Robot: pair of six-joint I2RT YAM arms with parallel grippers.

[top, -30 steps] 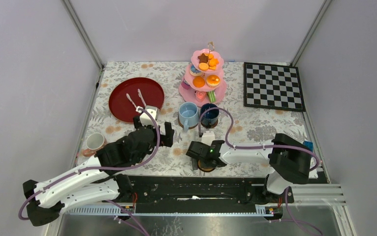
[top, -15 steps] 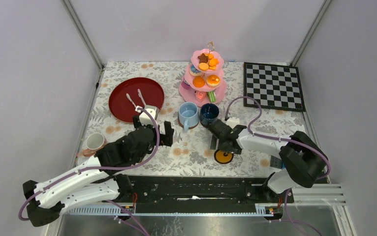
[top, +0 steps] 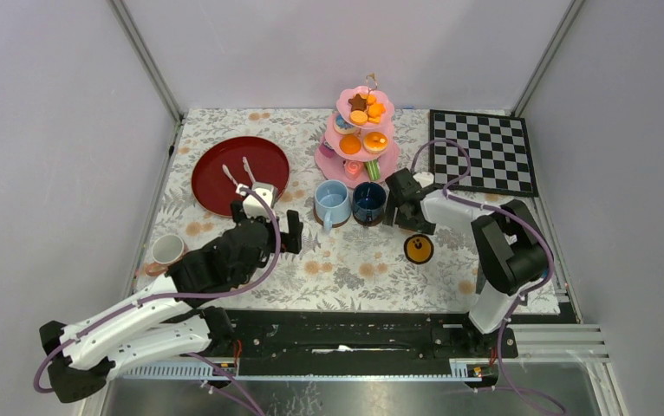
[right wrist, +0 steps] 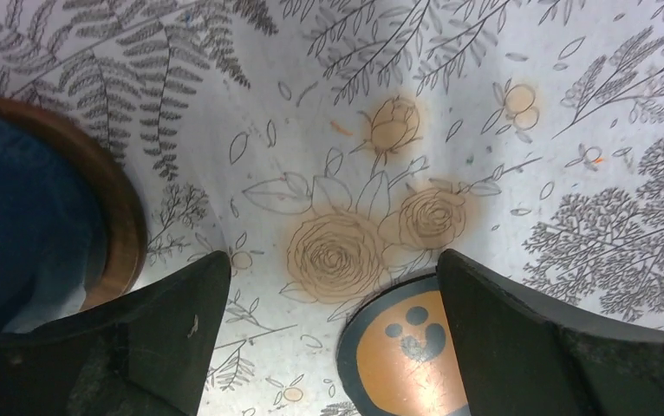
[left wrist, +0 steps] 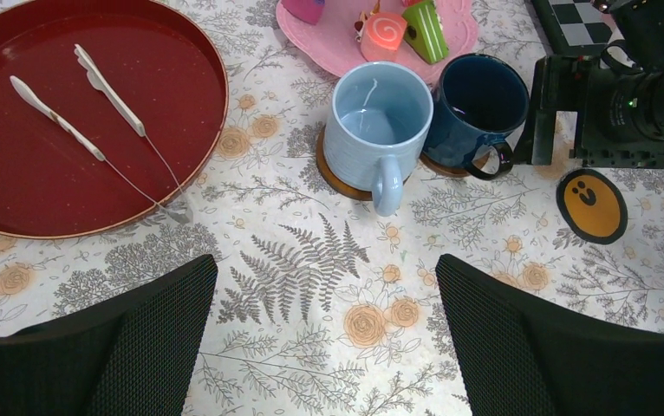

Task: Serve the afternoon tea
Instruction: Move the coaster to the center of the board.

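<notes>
A flowered tabletop holds a pink cake stand with a light-blue cup and a dark-blue cup in front; the right claw, apart and empty, sits just beside the dark one, low by the orange disc, while the left claw hovers apart.

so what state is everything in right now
light-blue cup: upright on saucer, looks empty
dark-blue cup: upright on saucer, contents unclear
white cup: upright on saucer
cake stand: upright, pastries on all tiers
red tray: flat, two white utensils in it
orange disc: flat on table
left gripper: fingers open, empty
right gripper: fingers open, empty
</notes>
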